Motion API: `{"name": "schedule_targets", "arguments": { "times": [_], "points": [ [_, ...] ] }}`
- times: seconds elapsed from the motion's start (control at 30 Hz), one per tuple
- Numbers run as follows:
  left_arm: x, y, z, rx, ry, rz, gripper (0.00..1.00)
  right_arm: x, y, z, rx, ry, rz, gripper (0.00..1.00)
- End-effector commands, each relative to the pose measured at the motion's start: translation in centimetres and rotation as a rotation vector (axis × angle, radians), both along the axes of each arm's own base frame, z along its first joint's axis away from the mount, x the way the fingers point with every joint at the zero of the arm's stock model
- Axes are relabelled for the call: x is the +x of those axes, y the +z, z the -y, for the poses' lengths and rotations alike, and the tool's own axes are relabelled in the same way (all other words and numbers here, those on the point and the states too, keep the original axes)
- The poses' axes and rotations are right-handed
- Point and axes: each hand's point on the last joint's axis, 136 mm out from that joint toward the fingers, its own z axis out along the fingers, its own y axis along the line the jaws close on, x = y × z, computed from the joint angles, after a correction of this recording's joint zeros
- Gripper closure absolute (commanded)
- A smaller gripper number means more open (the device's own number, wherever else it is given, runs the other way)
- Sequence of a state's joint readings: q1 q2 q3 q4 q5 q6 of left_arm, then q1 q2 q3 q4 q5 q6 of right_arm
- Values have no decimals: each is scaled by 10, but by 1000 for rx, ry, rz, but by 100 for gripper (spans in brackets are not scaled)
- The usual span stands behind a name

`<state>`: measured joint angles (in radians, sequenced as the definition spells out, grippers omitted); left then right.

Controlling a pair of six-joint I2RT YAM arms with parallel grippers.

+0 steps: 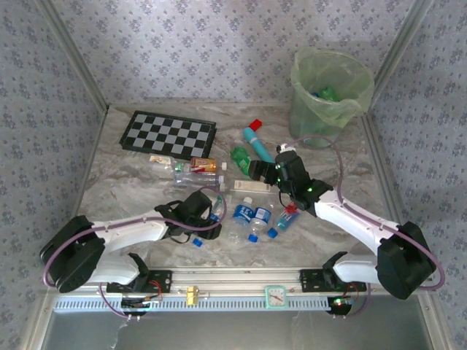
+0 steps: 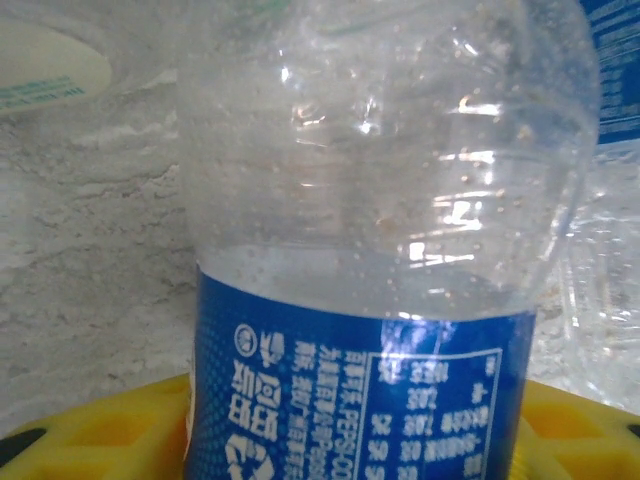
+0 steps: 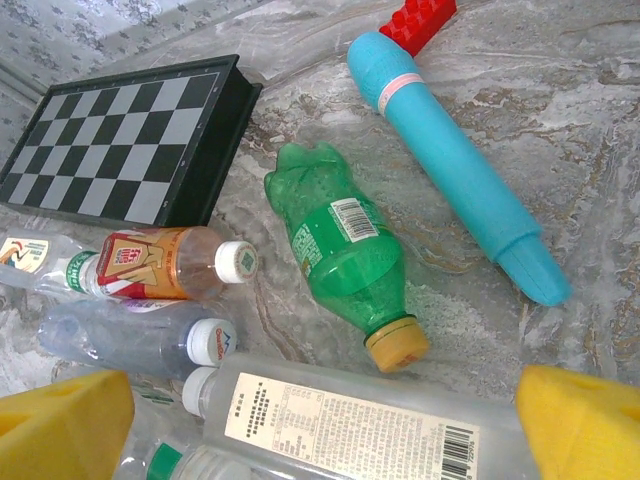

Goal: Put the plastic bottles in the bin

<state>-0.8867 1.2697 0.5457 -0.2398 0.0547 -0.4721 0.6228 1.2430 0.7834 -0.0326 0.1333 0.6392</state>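
Left wrist view: a clear plastic bottle with a dark blue printed label (image 2: pixel 380 300) sits close before the lens. The yellow fingers (image 2: pixel 100 430) of the left gripper (image 2: pixel 360 440) meet that label on both sides, clamped on it, with the grey marbled tabletop (image 2: pixel 90 260) behind. From the top external camera this gripper (image 1: pixel 206 209) is low over the table's near-left part, beside more small blue-labelled bottles (image 1: pixel 252 215) lying together near the middle. The right gripper (image 1: pixel 255 169) reaches toward the centre with its fingers (image 3: pixel 60 420) spread wide and nothing between them. Just under it lies a clear flat-sided bottle with a white printed label (image 3: pixel 350 420). Beyond that lie a crumpled green plastic bottle with a yellow cap (image 3: pixel 345 250), a clear bottle with an orange label and white cap (image 3: pixel 160 265) and a clear bottle with a white cap (image 3: pixel 140 335). A teal pen-like tube (image 3: pixel 450 165) lies aslant to the green bottle's right, a red toy block (image 3: pixel 418 22) by its far end, and a black-and-white chequered board (image 3: pixel 120 140) rests to the left. The round pale-green translucent bin with a thin bag liner (image 1: pixel 306 102) stands in the far right corner, well apart from both grippers, with green bottles (image 1: pixel 325 93) showing inside.
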Motion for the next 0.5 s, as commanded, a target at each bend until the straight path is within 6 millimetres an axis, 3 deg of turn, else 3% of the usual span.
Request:
{"name": "schedule_targets", "arguments": {
  "times": [0.0,0.3,0.47],
  "points": [
    [10,38,10,-78,9,79,50,-2,10,-6,43,19,22,0],
    [52,130,25,-307,125,362,51,-11,53,-57,270,248,85,0],
    [74,166,38,-410,160,506,51,-20,74,-83,388,365,104,0]
  ]
}}
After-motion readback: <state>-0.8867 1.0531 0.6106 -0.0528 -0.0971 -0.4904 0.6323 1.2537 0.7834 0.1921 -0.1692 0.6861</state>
